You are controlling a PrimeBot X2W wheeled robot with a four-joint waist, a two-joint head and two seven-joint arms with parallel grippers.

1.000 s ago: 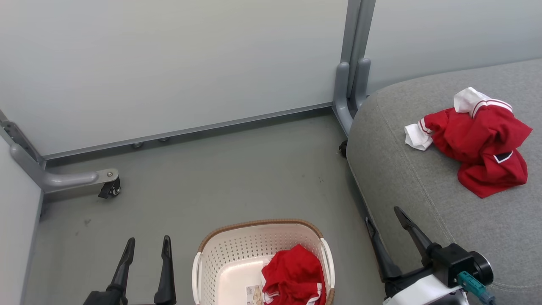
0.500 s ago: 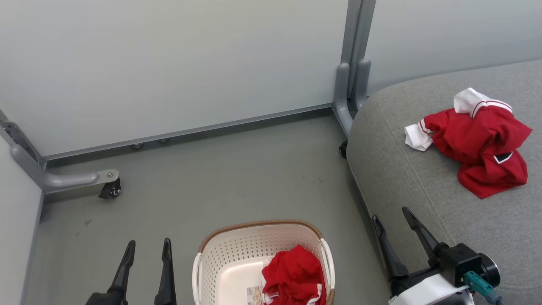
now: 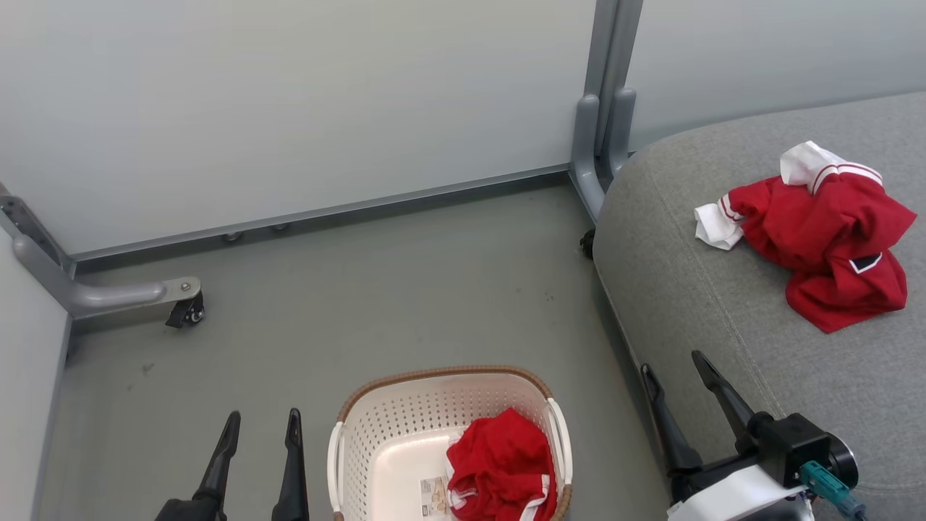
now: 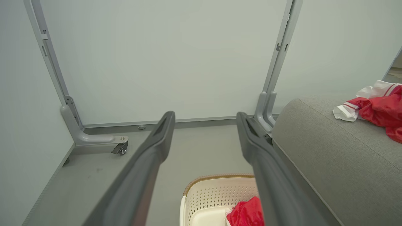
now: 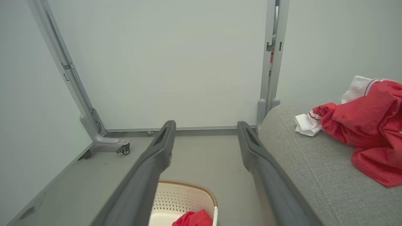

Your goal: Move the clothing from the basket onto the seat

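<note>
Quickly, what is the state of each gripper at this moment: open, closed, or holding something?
Left gripper: open, fingers apart, holding nothing.
Right gripper: open, fingers apart, holding nothing.

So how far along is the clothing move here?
Done: the top lies on the seat. In hand: nothing; the left gripper and right gripper are both open and empty. Left: the shorts sit in the basket, not yet picked up.
</note>
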